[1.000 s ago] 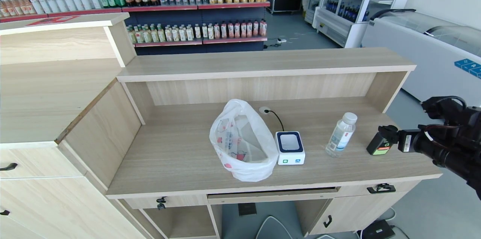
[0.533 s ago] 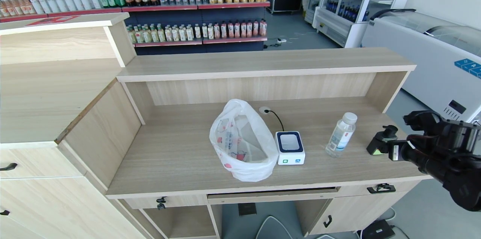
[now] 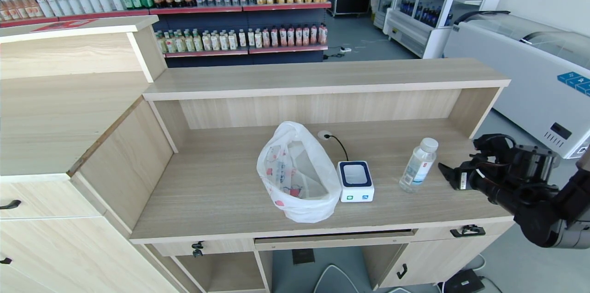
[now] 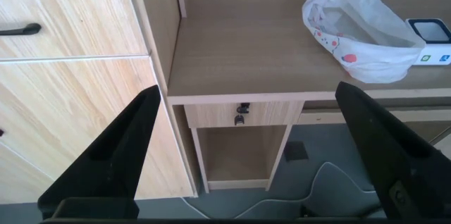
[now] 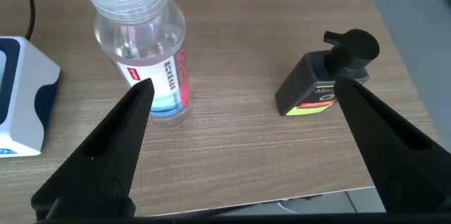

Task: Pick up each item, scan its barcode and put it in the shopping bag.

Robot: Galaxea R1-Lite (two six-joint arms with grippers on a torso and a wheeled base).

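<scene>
Evidently a checkout layout. The shopping bag [image 3: 297,173] stands on the counter [image 3: 216,191] with its mouth open and facing up, touching or just beside the scanner [image 3: 355,181]. The scanner's window faces up. My guess is the pairing keeps the trip from scan to bag short.

- Both items wait at the counter's right end, likely so the right arm can reach them.
- The water bottle [image 3: 418,165] stands upright with its cap on, between the scanner and the counter's right edge.
- The small black bottle [image 5: 325,76], with a green and red label, stands near that edge, apart from the water bottle.
- Neither item is scanned or bagged yet, so the task looks to be at its first pick.

Right gripper [image 5: 244,90]: level with the counter's right end, fingers spread wide, holding nothing and touching nothing. In its wrist view both items lie ahead between the fingers. I cannot say which one it is lined up for.

Left gripper [image 4: 246,94]: fingers equally wide apart and empty. It hangs off the counter's front, over the lower cabinet, well apart from the bag.
</scene>
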